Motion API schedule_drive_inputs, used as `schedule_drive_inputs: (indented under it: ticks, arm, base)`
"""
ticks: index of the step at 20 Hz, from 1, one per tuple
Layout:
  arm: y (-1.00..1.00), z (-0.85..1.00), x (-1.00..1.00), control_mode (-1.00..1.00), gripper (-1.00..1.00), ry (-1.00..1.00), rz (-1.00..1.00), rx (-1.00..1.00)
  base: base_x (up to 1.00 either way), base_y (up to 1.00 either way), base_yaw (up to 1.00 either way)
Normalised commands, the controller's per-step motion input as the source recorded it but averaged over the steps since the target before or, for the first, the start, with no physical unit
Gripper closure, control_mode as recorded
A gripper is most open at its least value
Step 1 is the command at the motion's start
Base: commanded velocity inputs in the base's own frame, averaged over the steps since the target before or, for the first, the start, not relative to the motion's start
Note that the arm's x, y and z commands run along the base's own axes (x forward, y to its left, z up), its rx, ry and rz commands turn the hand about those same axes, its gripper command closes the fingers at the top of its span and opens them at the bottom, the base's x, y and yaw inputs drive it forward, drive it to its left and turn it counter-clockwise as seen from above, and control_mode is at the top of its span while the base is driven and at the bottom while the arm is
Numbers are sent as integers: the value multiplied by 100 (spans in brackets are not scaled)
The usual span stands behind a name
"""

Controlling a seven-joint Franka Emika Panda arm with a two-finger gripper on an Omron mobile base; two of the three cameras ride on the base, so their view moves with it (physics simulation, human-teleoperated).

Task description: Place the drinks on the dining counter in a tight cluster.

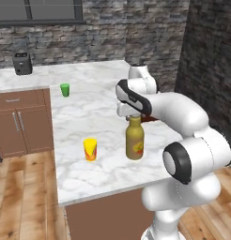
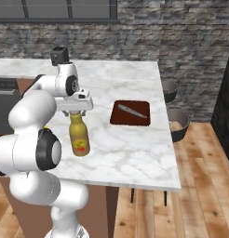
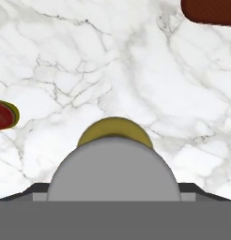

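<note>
Clearly, left base view: hand (image 1: pixel 132 114) spread wide directly over the amber bottle (image 1: pixel 134 139) upright on the table (image 1: pixel 89 117). Right base view: same. Hand view: olive cap (image 3: pixel 112 171) centred; descend straight, clamp below it.

The big mustard-amber bottle (image 1: pixel 134 140) stands mid-frame on the marble counter (image 1: pixel 89 115); the small yellow cup (image 1: pixel 90 149) stands left, the small green cup (image 1: pixel 65 89) upper left.

My arm (image 1: pixel 183 117) is glossy white, built of rounded, bulbous links. Dark grey discs cap my joints (image 1: pixel 176 162), and a black band rings my wrist (image 1: pixel 131 96).
</note>
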Motion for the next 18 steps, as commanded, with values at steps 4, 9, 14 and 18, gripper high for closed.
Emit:
schedule_drive_inputs:
  ticks: [4, 9, 14, 18]
  arm:
    - [0, -23, 0, -100, 100, -4, 0, 4]
    - [0, -3, 0, -100, 100, -4, 0, 2]
    - [0, 0, 0, -100, 100, 0, 0, 0]
    - [0, 0, 0, -100, -100, 0, 0, 0]
  base:
    - [0, 0, 0]
    - [0, 0, 0]
    - [0, 0, 0]
    - [0, 0, 0]
